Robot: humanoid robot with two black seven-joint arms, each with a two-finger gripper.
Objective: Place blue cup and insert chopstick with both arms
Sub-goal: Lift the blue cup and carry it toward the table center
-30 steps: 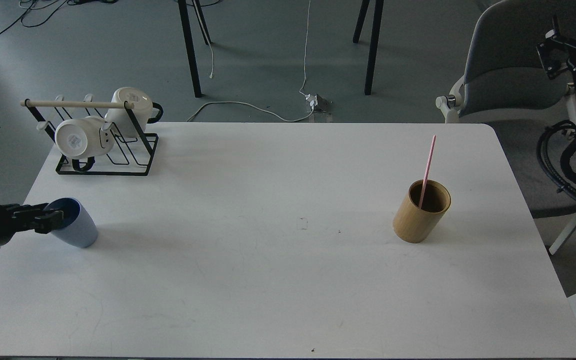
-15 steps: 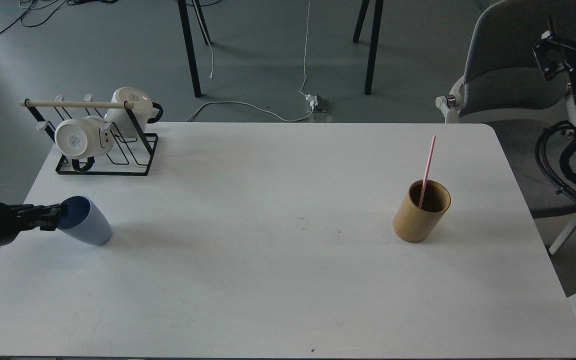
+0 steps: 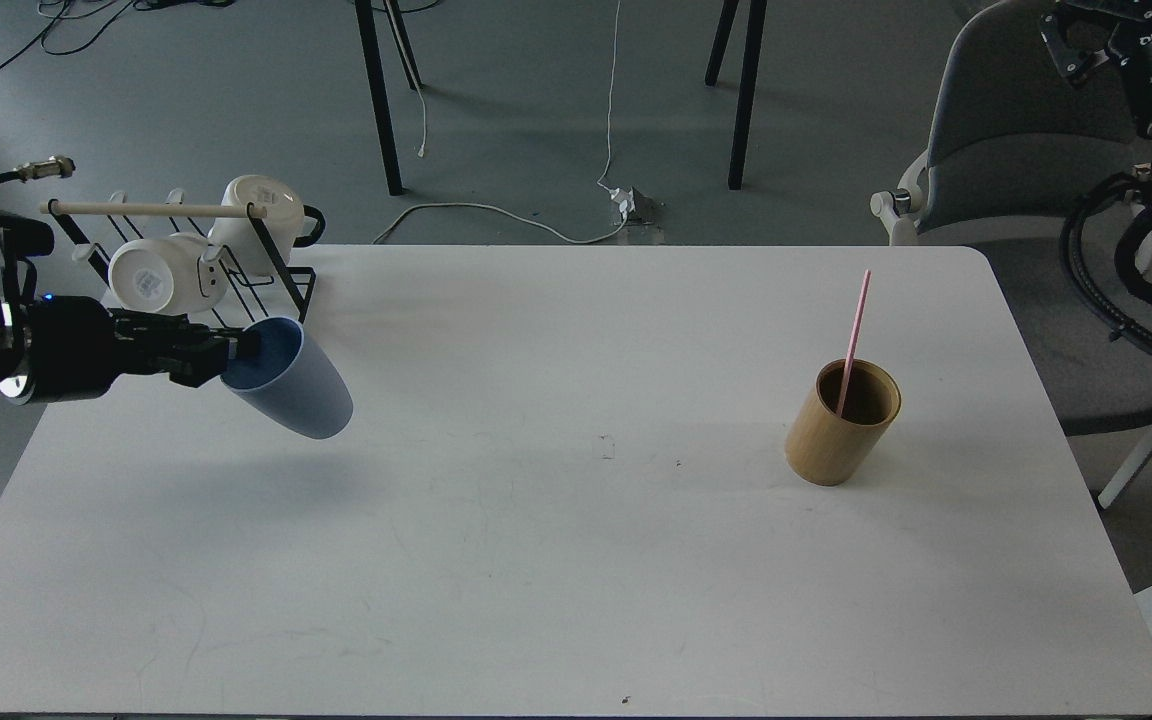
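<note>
My left gripper (image 3: 226,356) is shut on the rim of the blue cup (image 3: 298,385) and holds it tilted in the air above the left part of the white table (image 3: 556,560), its shadow below it. The pink-red chopstick (image 3: 854,334) stands leaning in the tan bamboo holder (image 3: 841,425) at the right of the table. My right arm (image 3: 1151,70) shows at the top right edge, off the table; its gripper is out of view.
A black wire rack (image 3: 266,290) with two white mugs (image 3: 151,283) and a pale wooden rod (image 3: 151,209) stands at the table's back left, just behind the held cup. A grey chair (image 3: 1016,140) stands beyond the back right corner.
My left gripper has lifted the blue cup off the table and carried it up and to the right, toward the rack's front. The right arm has moved up slightly.
</note>
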